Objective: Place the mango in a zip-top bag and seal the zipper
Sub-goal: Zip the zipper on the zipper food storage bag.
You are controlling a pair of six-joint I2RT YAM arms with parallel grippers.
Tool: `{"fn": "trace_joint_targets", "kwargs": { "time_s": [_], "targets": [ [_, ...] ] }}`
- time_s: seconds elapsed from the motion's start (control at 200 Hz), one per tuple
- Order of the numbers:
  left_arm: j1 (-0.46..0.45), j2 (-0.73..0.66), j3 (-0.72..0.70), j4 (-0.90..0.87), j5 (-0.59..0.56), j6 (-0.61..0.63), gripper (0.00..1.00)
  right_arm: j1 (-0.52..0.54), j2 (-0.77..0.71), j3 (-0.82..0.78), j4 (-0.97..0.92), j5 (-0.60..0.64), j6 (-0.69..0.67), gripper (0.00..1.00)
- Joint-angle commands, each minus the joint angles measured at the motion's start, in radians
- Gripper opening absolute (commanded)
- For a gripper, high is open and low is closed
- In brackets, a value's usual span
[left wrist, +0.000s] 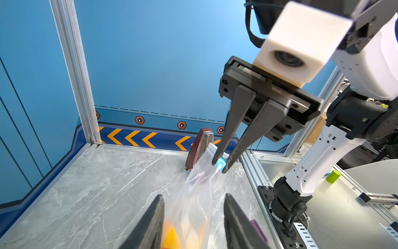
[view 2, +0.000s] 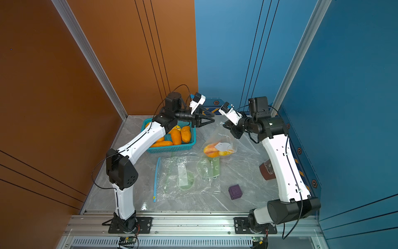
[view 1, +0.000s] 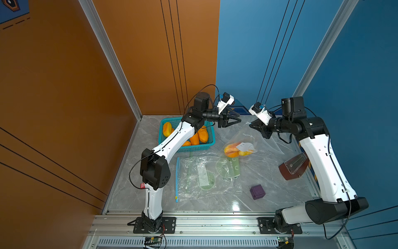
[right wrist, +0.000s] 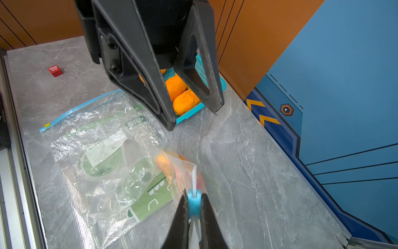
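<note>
The right end effector is pinching the blue slider of one zip-top bag, its mangoes sagging above the marbled surface; the left end effector is hanging open, empty. One teal basket is holding at least four more mangoes, a second bag is lying flat near one purple cube, and an orange wall and a blue wall are closing it in.

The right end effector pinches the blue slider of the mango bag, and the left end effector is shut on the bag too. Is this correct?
Partly wrong: the left end effector is open and holds nothing, as the right wrist view shows. The right end effector does pinch the blue slider of the mango bag.
</note>
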Motion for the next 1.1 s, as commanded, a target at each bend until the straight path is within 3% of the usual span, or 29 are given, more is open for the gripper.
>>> {"fn": "trace_joint_targets", "kwargs": {
  "time_s": [0.0,0.26,0.325,0.521,1.096],
  "targets": [
    [-0.024,0.000,0.052,0.014,0.063,-0.011,0.46,0.009,-0.019,-0.008,-0.027,0.003,0.011,0.00],
    [-0.058,0.055,0.114,-0.032,0.117,0.001,0.47,0.018,-0.016,-0.008,-0.027,0.003,0.007,0.00],
    [-0.063,0.072,0.161,-0.116,0.115,0.047,0.47,0.020,-0.016,-0.008,-0.027,0.003,0.009,0.00],
    [-0.063,0.090,0.181,-0.118,0.088,0.043,0.45,0.026,-0.019,-0.008,-0.027,0.007,0.008,0.00],
    [-0.064,0.103,0.170,-0.128,0.090,0.038,0.18,0.030,-0.016,-0.004,-0.027,0.014,0.007,0.00]
  ]
}}
